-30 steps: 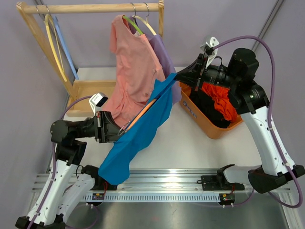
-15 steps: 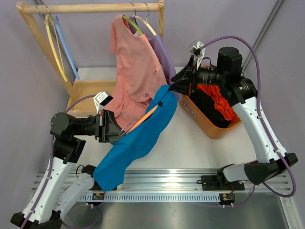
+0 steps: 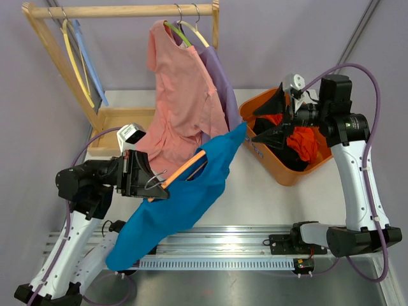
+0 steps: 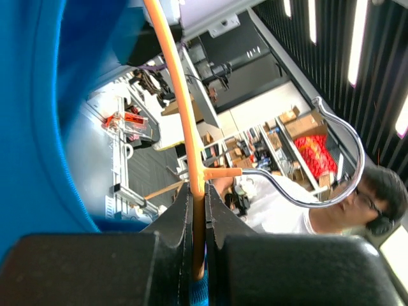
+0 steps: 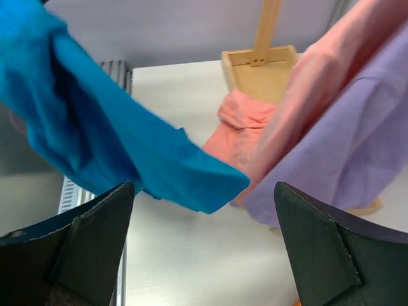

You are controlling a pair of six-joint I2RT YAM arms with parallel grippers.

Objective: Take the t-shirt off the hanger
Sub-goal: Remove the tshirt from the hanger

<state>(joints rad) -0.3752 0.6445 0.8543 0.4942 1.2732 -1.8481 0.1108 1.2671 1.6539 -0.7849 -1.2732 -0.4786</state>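
A blue t-shirt (image 3: 185, 197) hangs from an orange hanger (image 3: 186, 167) with a metal hook, trailing down towards the rail at the near edge. My left gripper (image 3: 155, 185) is shut on the hanger's neck. In the left wrist view the orange hanger (image 4: 191, 127) runs straight between the closed jaws of the left gripper (image 4: 198, 194), with blue t-shirt (image 4: 38, 127) cloth at the left. My right gripper (image 3: 262, 121) stands open over the basket, just right of the shirt's upper corner. In the right wrist view the blue t-shirt (image 5: 95, 121) ends loose ahead of the empty right gripper (image 5: 203, 186).
A wooden rack (image 3: 121, 11) at the back carries a pink shirt (image 3: 182, 95) and a purple shirt (image 3: 220, 76) on hangers, plus empty hangers (image 3: 76, 60) at the left. An orange basket (image 3: 280, 175) with red and black clothes sits at the right.
My right gripper opened, let go of the blue t-shirt's corner and drew back right over the basket. The shirt sagged lower, and the left arm shifted the hanger left and nearer.
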